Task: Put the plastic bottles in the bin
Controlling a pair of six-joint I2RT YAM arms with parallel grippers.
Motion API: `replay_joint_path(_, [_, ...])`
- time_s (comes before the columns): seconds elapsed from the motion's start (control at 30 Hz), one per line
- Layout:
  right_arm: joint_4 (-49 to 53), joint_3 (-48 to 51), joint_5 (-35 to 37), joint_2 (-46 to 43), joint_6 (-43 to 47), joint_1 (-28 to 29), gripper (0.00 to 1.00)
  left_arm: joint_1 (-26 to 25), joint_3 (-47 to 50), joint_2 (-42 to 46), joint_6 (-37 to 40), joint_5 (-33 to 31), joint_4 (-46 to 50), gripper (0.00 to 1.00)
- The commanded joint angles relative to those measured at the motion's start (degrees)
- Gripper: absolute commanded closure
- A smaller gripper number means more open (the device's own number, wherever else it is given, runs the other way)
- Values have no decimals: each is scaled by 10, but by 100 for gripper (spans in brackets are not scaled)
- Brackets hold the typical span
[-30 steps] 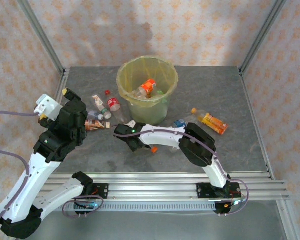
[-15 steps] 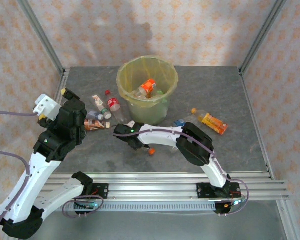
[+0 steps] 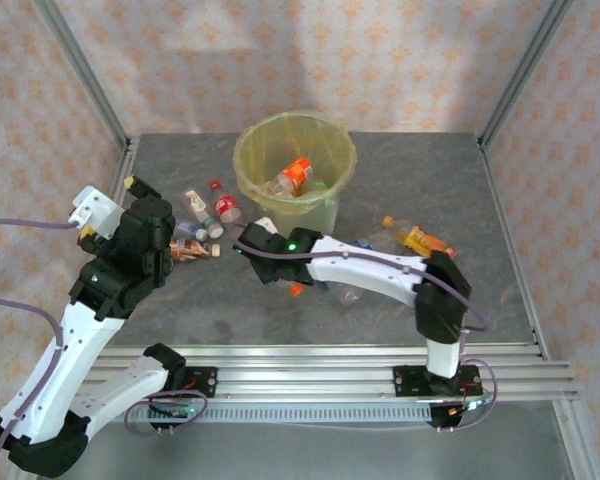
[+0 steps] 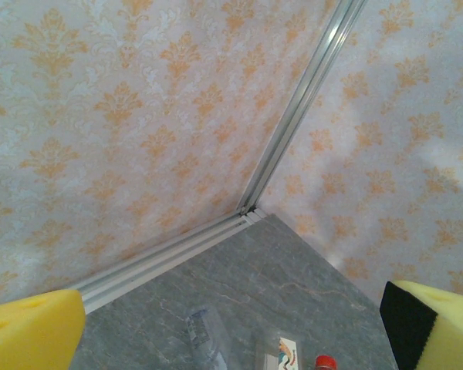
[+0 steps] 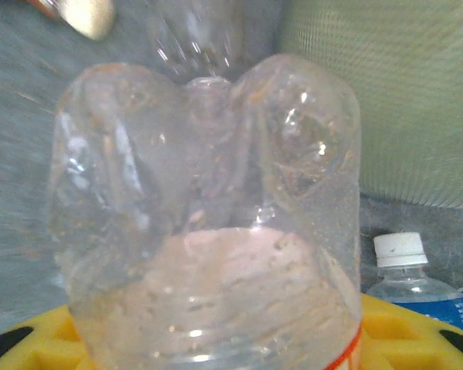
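**Top external.** The right gripper [image 3: 283, 276] sits at lower centre, just below the bin [image 3: 242, 160]. An orange cap [image 3: 296, 290] shows beside it, probably its bottle's. The bin lies straight up-frame and near, and the right arm is much the nearer one. The left gripper [image 3: 108, 212] hangs at left, beside loose bottles [image 3: 200, 222] on the desk [image 3: 460, 190].

**Left wrist.** The pads stand wide apart with nothing between them.

**Right wrist.** The gripper is clamped on a clear bottle [image 5: 208, 231] whose long axis runs across the fingers, base towards the camera. The bin wall is at upper right. A blue-labelled bottle [image 5: 405, 270] lies at lower right.

**Versus one second ago.** The right jaws have closed, the wrist has shifted up-frame and the elbow has swung right. The left arm is unchanged.
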State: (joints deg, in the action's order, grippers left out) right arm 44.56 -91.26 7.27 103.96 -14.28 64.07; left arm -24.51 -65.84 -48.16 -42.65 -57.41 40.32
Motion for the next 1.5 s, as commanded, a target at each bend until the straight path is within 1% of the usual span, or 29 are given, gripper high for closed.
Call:
replay_joint_path(0.0, [-18,0,-34,-63,0,-2,58,7,0,0,-19,-4,20,0])
replay_joint_path(0.17, [-34,-18,-69,-132,-2,-13,58,9,0,-1,-15,2,19,0])
replay_joint_path(0.3, [-76,-24,-88,-185,-6,-37,59,10,2,-3,-17,6,17,0])
replay_joint_path(0.4, [-105,-41,-76,-209,-4,-59,58,11,3,-6,-17,13,12,0])
replay_joint_path(0.57, [-134,-96,-49,-206,2,-93,58,12,0,-14,-14,24,10,0])
replay_joint_path(0.67, [-137,-146,-26,-180,-1,-118,58,13,-1,-18,-13,31,12,0])
replay_joint_path(0.9, [-107,-278,-46,-68,-40,-184,58,16,0,-25,-9,40,10,0])
replay_joint_path(1.07, [-78,-351,-61,13,-87,-216,59,18,1,-27,-8,48,5,0])
replay_joint_path(1.23, [-64,-384,-69,69,-121,-225,58,20,-2,-31,-1,54,4,0])
replay_joint_path(1.37, [-65,-390,-70,100,-157,-228,56,22,-2,-31,3,55,4,0])
replay_joint_path(1.47, [-73,-391,-78,119,-186,-229,50,23,-2,-32,5,56,3,0])
